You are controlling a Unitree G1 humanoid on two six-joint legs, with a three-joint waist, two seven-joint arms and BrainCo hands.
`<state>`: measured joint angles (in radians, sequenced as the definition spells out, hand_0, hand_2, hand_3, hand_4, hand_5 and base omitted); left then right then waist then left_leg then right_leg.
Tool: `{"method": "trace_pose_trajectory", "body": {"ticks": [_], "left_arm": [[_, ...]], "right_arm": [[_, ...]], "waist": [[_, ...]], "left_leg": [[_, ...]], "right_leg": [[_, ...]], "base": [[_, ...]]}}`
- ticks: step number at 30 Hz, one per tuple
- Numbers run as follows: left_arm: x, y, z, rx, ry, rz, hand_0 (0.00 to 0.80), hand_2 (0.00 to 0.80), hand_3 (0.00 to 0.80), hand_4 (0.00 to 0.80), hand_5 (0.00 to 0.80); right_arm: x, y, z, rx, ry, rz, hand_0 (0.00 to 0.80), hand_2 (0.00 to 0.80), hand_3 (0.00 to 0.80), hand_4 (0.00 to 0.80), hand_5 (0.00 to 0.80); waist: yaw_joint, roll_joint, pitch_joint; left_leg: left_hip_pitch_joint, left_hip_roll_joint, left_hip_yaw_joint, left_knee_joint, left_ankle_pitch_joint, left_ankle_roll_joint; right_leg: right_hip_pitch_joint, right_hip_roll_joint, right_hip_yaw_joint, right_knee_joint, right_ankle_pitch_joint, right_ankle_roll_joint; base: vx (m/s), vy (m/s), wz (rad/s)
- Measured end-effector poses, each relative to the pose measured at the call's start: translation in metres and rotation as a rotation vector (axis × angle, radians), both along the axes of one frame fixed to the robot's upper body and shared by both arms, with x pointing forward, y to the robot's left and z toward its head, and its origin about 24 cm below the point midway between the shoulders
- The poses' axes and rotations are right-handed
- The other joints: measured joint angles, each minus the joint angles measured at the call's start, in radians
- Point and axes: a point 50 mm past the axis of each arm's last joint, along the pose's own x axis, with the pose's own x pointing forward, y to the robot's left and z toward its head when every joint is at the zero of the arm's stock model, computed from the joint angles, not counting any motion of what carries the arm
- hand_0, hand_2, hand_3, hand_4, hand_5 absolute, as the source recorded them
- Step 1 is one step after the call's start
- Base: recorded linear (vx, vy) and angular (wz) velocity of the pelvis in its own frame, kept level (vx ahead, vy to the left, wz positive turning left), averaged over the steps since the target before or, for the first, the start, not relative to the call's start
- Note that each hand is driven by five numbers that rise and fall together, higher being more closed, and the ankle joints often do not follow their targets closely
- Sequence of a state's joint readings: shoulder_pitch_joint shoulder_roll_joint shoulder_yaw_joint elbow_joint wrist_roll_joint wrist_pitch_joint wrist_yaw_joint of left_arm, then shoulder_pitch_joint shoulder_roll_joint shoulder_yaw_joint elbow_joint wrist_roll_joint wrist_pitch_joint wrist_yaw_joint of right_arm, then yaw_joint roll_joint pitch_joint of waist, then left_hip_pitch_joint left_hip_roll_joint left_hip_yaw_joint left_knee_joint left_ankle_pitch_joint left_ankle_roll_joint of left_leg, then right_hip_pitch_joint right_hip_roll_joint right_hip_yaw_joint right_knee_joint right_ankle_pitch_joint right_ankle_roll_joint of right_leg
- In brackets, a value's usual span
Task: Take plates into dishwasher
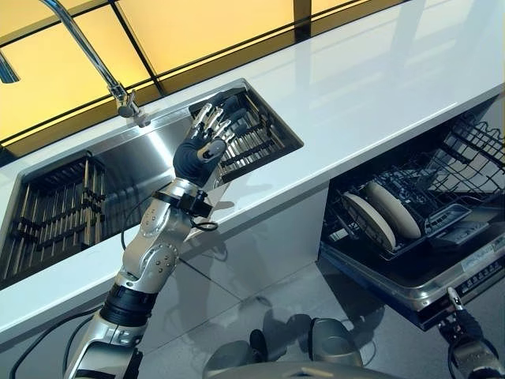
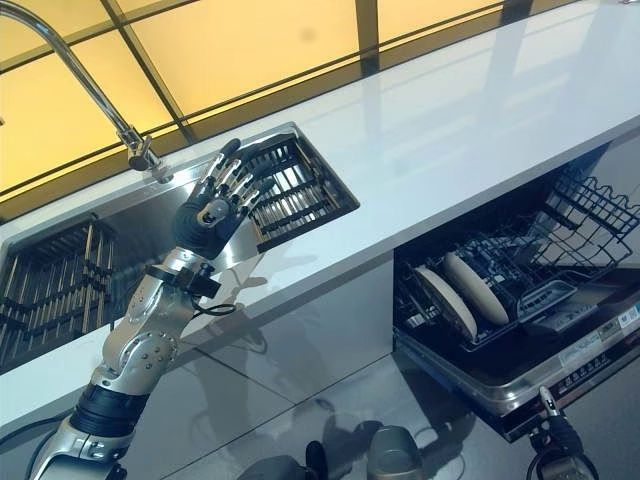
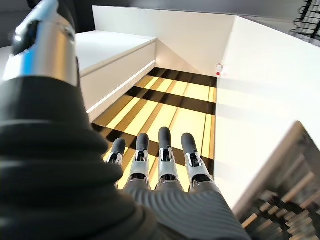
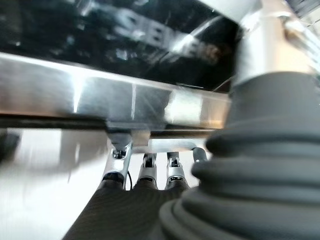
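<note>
Two pale plates [image 1: 383, 215] stand upright side by side in the lower rack [image 1: 442, 225] of the open dishwasher, at the right below the counter. My left hand [image 1: 201, 146] is raised over the sink [image 1: 134, 158] with its fingers straight and spread, and it holds nothing. Its wrist view shows the fingers [image 3: 165, 150] extended in the air. My right hand [image 1: 472, 339] is low at the bottom right, at the front edge of the dishwasher door [image 1: 426, 296]. In its wrist view, its straight fingers [image 4: 120, 162] reach up to the door's steel edge [image 4: 75, 97]. It holds nothing.
A dark dish rack [image 1: 248, 134] sits in the sink's right end and another rack [image 1: 47, 213] in its left end. A curved faucet [image 1: 87, 51] stands behind the sink. The white counter [image 1: 371, 95] runs to the right. The dishwasher's lower rack [image 1: 477, 146] is pulled out.
</note>
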<state>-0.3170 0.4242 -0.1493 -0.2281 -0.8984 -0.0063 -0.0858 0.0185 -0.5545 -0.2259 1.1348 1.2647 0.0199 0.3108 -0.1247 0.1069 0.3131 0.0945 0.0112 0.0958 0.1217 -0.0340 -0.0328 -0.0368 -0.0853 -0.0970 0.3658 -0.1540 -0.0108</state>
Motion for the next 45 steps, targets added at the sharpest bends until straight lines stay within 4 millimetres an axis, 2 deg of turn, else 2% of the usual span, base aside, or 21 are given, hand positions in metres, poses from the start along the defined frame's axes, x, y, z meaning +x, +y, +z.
{"method": "trace_pose_trajectory", "body": {"ticks": [3,6,14,17,20,24,27,29,33,39,42,45], "left_arm": [[0.0,0.001,0.001,-0.012,-0.004,0.001,0.0,0.0,0.0,0.0,0.0],[0.0,0.001,-0.002,-0.004,0.01,-0.008,0.0,0.0,0.0,0.0,0.0],[0.002,0.001,-0.005,-0.002,0.02,-0.008,0.0,0.0,0.0,0.0,0.0],[0.002,0.002,-0.007,-0.001,0.027,-0.008,0.0,0.0,0.0,0.0,0.0],[0.004,0.004,-0.01,-0.004,0.035,0.002,0.0,0.0,0.0,0.0,0.0],[0.005,0.006,-0.013,-0.004,0.047,0.016,0.0,0.0,0.0,0.0,0.0],[0.006,0.007,-0.015,-0.003,0.055,0.019,0.0,0.0,0.0,0.0,0.0],[0.007,0.008,-0.018,0.0,0.065,0.024,0.0,0.0,0.0,0.0,0.0],[0.008,0.013,-0.019,0.021,0.071,0.038,0.0,0.0,0.0,0.0,0.0],[0.008,0.016,-0.018,0.032,0.069,0.05,0.0,0.0,0.0,0.0,0.0],[0.007,0.018,-0.017,0.015,0.057,0.08,0.0,0.0,0.0,0.0,0.0],[0.005,0.021,-0.019,0.008,0.048,0.122,0.0,0.0,0.0,0.0,0.0]], "right_arm": [[-0.001,0.0,0.004,0.062,-0.086,0.008,0.0,0.0,0.0,0.0,0.0],[0.007,0.002,0.008,0.099,-0.136,0.026,0.0,0.0,0.0,0.0,0.0],[0.044,0.017,0.029,0.114,-0.274,0.169,0.0,0.0,0.0,0.0,0.0],[0.056,0.022,0.034,0.112,-0.309,0.207,0.0,0.0,0.0,0.0,0.0],[0.081,0.03,0.044,0.111,-0.35,0.248,0.0,0.0,0.0,0.0,0.0],[0.11,0.035,0.061,0.098,-0.426,0.287,0.0,0.0,0.0,0.0,0.0],[0.143,0.044,0.088,0.085,-0.546,0.339,0.0,0.0,0.0,0.0,0.0],[0.152,0.046,0.096,0.068,-0.565,0.36,0.0,0.0,0.0,0.0,0.0],[0.147,0.045,0.084,-0.024,-0.413,0.419,0.0,0.0,0.0,0.0,0.0],[0.121,0.039,0.055,-0.186,-0.11,0.491,0.0,0.0,0.0,0.0,0.0],[0.104,0.036,0.042,-0.299,0.062,0.516,0.0,0.0,0.0,0.0,0.0],[0.099,0.048,0.046,-0.449,0.101,0.544,0.0,0.0,0.0,0.0,0.0]], "waist": [[0.0,0.004,-0.003],[0.001,0.003,-0.003],[0.007,0.009,-0.036],[0.03,0.01,-0.074],[0.048,0.017,-0.108],[0.089,0.018,-0.117],[0.092,0.0,-0.13],[0.092,-0.02,-0.15],[0.092,-0.046,-0.169],[0.085,-0.06,-0.176],[0.083,-0.059,-0.18],[0.072,-0.061,-0.179]], "left_leg": [[0.002,0.001,-0.004,0.01,-0.001,-0.002],[0.026,0.002,-0.01,0.007,-0.004,-0.005],[0.042,-0.002,-0.05,-0.006,0.0,0.0],[0.043,-0.002,-0.055,-0.008,0.001,0.001],[0.042,-0.005,-0.065,-0.016,0.003,0.004],[0.05,-0.006,-0.075,-0.025,0.006,0.006],[0.052,-0.01,-0.085,-0.032,0.006,0.006],[0.052,-0.013,-0.097,-0.041,0.006,0.006],[0.053,-0.01,-0.098,-0.06,0.007,0.008],[0.075,-0.003,-0.096,-0.121,0.024,0.011],[0.088,0.001,-0.084,-0.161,0.041,0.015],[0.092,0.002,-0.066,-0.187,0.047,0.018]], "right_leg": [[0.004,-0.001,-0.005,0.005,-0.001,-0.003],[0.026,-0.002,-0.005,0.004,-0.001,-0.002],[0.047,-0.002,-0.021,-0.019,0.014,-0.002],[0.052,-0.003,-0.027,-0.024,0.014,-0.003],[0.057,-0.004,-0.035,-0.036,0.016,0.0],[0.072,-0.006,-0.05,-0.047,0.014,0.002],[0.08,-0.006,-0.055,-0.053,0.011,0.006],[0.083,-0.006,-0.056,-0.058,0.007,0.008],[0.087,0.0,-0.056,-0.082,0.015,0.012],[0.124,0.018,-0.05,-0.187,0.061,0.024],[0.146,0.033,-0.039,-0.268,0.107,0.027],[0.171,0.042,-0.019,-0.357,0.154,0.033]], "base": [[0.07,-0.019,0.02],[0.062,-0.021,-0.09],[0.019,-0.013,-0.03],[-0.007,-0.014,0.08],[-0.024,-0.018,0.09],[-0.017,-0.008,0.14],[-0.017,0.002,0.1],[-0.029,0.01,0.16],[-0.037,0.024,0.04],[-0.055,0.047,-0.04],[-0.047,0.055,-0.1],[-0.056,0.058,-0.17]]}}
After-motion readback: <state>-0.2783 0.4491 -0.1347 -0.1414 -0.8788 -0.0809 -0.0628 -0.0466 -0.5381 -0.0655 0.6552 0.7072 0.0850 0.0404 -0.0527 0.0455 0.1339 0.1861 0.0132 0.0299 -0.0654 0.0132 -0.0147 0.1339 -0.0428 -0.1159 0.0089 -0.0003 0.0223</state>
